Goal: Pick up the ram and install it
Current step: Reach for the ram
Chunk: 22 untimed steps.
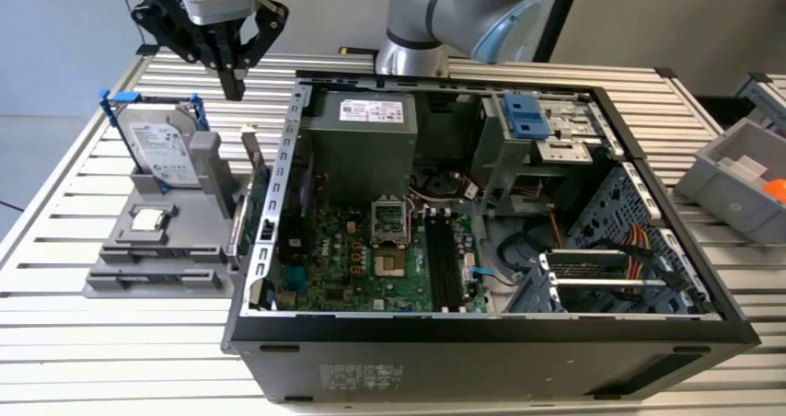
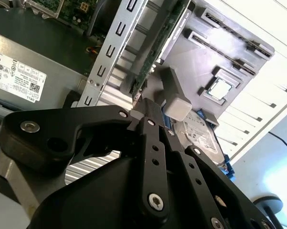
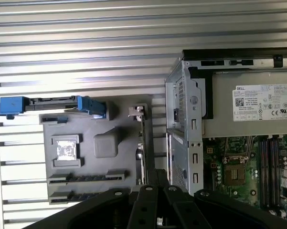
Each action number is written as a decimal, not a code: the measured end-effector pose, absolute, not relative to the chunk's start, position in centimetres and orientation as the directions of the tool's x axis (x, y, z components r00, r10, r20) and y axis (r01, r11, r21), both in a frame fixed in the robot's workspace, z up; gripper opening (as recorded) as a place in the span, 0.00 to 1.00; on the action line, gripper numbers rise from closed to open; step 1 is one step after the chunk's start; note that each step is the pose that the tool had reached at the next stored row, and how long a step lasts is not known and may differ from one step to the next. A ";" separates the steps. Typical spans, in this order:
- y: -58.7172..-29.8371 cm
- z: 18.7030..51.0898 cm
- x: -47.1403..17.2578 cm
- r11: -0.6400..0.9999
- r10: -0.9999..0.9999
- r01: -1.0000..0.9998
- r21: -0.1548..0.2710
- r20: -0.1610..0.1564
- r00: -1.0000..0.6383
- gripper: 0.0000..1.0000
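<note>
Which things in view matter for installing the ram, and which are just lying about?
For the job: ram, end effector, motherboard slots, computer case.
Lying about: hard drive, processor chip, grey bin.

A: Exterior view's up high, looking down wide over the open computer case [image 1: 491, 352].
B: First wrist view stares straight down; second wrist view slants in close past the gripper [image 2: 152, 109]. Both wrist views share the grey holder [image 3: 88, 164] [image 2: 200, 62].
</note>
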<state>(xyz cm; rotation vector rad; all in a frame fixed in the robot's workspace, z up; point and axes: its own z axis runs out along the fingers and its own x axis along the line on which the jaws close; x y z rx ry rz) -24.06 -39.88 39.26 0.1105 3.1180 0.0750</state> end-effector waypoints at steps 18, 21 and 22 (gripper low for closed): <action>-39.9 39.3 -25.6 0.996 0.071 0.070 0.049 -0.019 -0.997 0.00; -39.9 39.3 -25.9 0.996 0.071 0.070 0.049 -0.019 -0.997 0.00; -39.9 39.3 -25.9 0.996 0.071 0.070 0.049 -0.019 -0.997 0.00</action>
